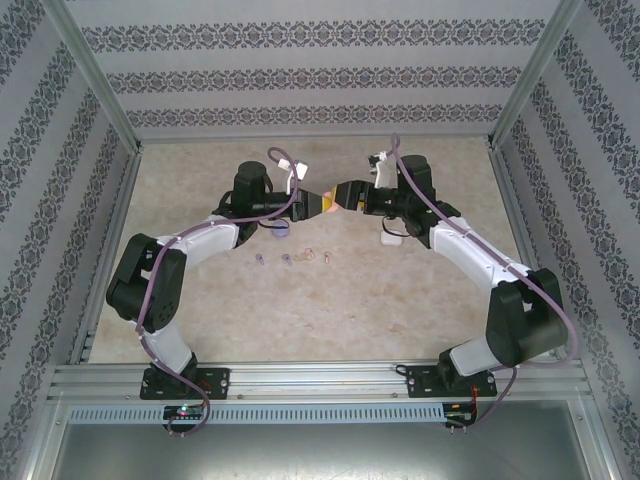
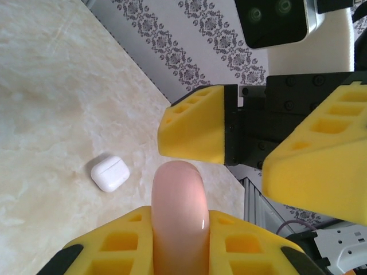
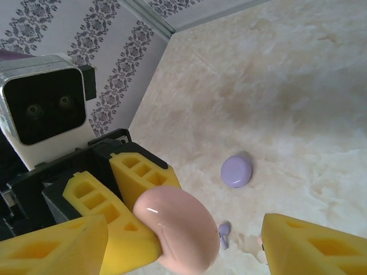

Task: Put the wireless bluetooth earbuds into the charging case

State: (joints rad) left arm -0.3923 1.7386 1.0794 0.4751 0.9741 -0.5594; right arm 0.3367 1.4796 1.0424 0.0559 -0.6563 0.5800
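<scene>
Patterned walls (image 1: 300, 70) ring the marbled table (image 1: 400, 310). The earbuds (image 1: 286, 260) lie in a row left of its middle. Toward the far edge my left gripper (image 1: 324, 203) clenches the pink case (image 2: 178, 206). My right gripper (image 2: 252, 143) stands spread on either side of it.

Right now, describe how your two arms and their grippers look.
Both the left arm and right arm have white links, black joints and a purple cable running alongside. The left gripper and right gripper carry chunky yellow fingers with rectangular pockets on black mounts, beside a white wrist camera box with a black face.
</scene>
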